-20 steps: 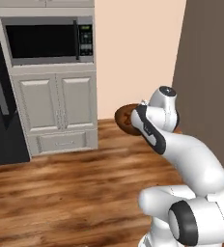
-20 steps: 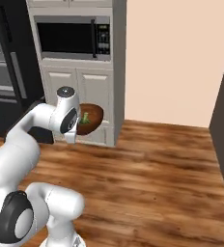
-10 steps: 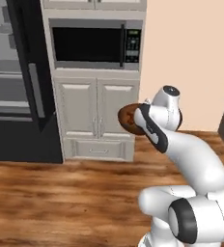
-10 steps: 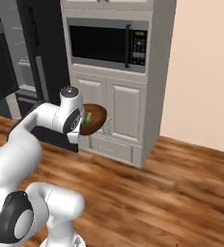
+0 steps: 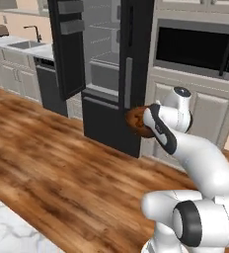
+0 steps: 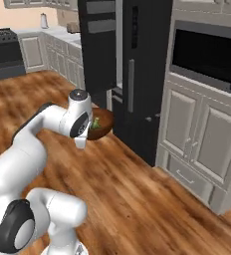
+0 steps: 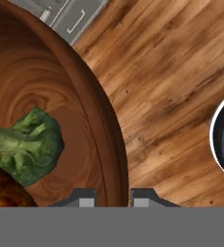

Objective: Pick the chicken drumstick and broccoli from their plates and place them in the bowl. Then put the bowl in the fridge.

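The gripper (image 7: pixel 113 195) is clamped on the rim of the bowl (image 7: pixel 46 111), one finger inside the wall and one outside, jaws pinched narrow on the wood. The bowl is held up in the air over the wooden floor (image 5: pixel 62 183), not resting on anything. In the hand view the broccoli (image 7: pixel 29 147) lies inside the bowl, stalk pointing left, and the chicken drumstick (image 7: pixel 5 188) sits just below it, touching or nearly touching it at the bowl's bottom. From the left base view the bowl (image 5: pixel 137 121) shows at the end of the arm, just in front of the fridge (image 5: pixel 111 74). The fridge's left door (image 5: pixel 67 44) stands open, grey shelves visible inside; its right door is closed. From the right base view the bowl (image 6: pixel 101 124) has green showing in it and sits beside the wrist, near the fridge (image 6: pixel 137 74). A microwave (image 5: pixel 195 49) sits in the cabinets to the right of the fridge.
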Robot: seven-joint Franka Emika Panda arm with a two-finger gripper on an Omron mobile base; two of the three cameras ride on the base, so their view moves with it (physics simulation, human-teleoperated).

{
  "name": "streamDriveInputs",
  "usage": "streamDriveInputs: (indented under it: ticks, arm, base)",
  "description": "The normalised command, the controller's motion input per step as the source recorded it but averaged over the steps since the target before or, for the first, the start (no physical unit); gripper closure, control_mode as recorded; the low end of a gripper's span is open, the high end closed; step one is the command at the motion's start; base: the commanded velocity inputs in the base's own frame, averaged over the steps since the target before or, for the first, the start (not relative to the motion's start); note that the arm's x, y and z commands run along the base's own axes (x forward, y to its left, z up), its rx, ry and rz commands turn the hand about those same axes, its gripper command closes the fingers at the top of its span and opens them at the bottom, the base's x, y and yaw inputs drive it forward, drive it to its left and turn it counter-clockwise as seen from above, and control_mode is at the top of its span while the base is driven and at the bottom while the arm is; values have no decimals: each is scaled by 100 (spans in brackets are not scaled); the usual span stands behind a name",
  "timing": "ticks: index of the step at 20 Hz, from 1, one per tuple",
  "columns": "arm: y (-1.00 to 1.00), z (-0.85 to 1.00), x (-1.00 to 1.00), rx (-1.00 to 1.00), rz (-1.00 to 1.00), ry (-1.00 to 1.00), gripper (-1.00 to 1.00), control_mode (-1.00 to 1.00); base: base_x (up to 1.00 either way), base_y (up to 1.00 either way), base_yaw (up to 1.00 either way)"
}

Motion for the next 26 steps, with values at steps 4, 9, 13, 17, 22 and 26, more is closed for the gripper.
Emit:
streamDriveInputs:
  ticks: [4, 9, 13, 17, 22, 26]
  arm:
    - [0, 0, 0, 0, 0, 0, 100, 100]
    - [0, 0, 0, 0, 0, 0, 100, 100]
    - [0, 0, 0, 0, 0, 0, 100, 100]
    - [0, 0, 0, 0, 0, 0, 100, 100]
    - [0, 0, 0, 0, 0, 0, 100, 100]
    - [0, 0, 0, 0, 0, 0, 100, 100]
  base:
    - [60, 4, 57]
    - [92, 2, 24]
    - [94, 0, 11]
    - [94, 1, 0]
    - [81, 8, -20]
    - [70, 12, -31]
